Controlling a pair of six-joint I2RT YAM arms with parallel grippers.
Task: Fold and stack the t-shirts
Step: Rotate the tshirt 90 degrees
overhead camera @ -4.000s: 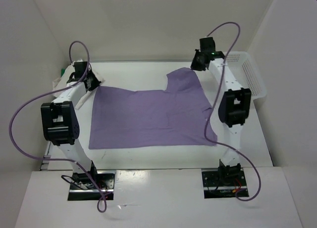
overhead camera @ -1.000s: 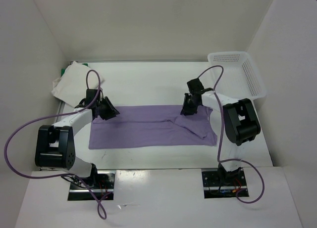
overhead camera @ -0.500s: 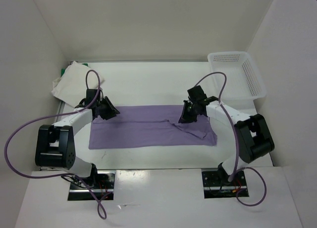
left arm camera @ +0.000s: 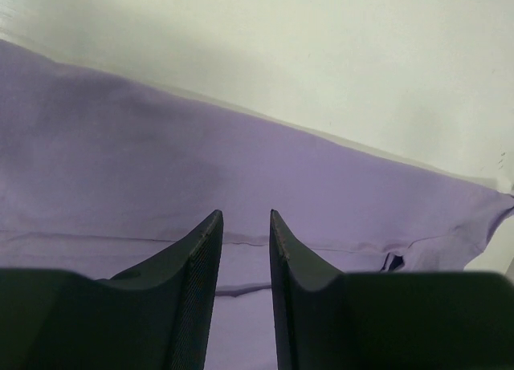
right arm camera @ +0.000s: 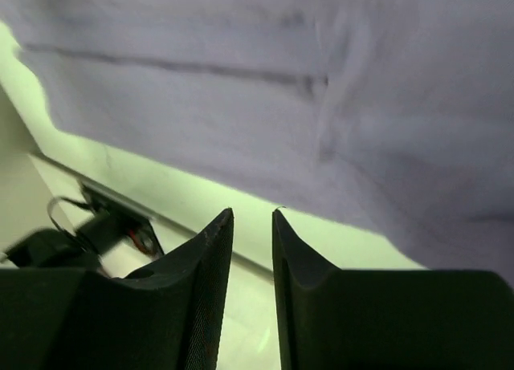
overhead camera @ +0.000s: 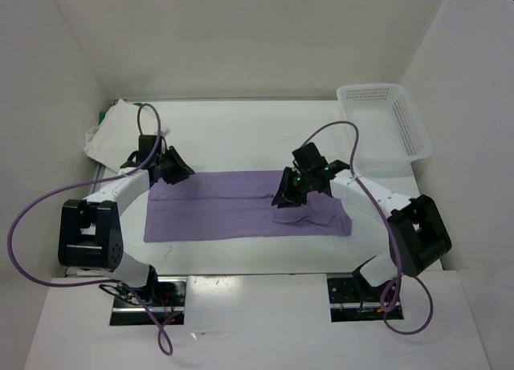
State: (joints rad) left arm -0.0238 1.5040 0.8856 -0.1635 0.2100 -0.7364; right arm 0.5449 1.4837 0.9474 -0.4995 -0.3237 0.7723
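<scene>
Lavender t-shirt [overhead camera: 225, 219]: lies mid-surface [overhead camera: 241, 137] as a long band running left to right between the 2 arms. It appears doubled over, with 1 layer edge running along its length. The right end is rumpled, and a skewed flap sits just beside the right tool [overhead camera: 283, 198].

White t-shirt [overhead camera: 112, 137] is bunched at the far-left corner, with a sliver of the green t-shirt [overhead camera: 103, 115] behind it. Both are well apart from the band.

Step in hand (judgement): tidying the band before the crosswise fold. To do it well:
- Flatten the skewed flap first, or the crease gets locked in.
- Take the 2 corners of 1 short end, pinching both layers.
- Carry them level to the other end so the edges meet square.
- Lift only a little, so the lower layer does not drag.

Left tool [overhead camera: 181, 174]: at the far-left corner of the band. In the wrist view the jaws stand a narrow gap apart with nothing between them, and cloth lies beneath.

Right tool: low over the band right of centre. Its wrist view is blurred, but the jaws show a similar narrow gap and nothing is held.
</scene>
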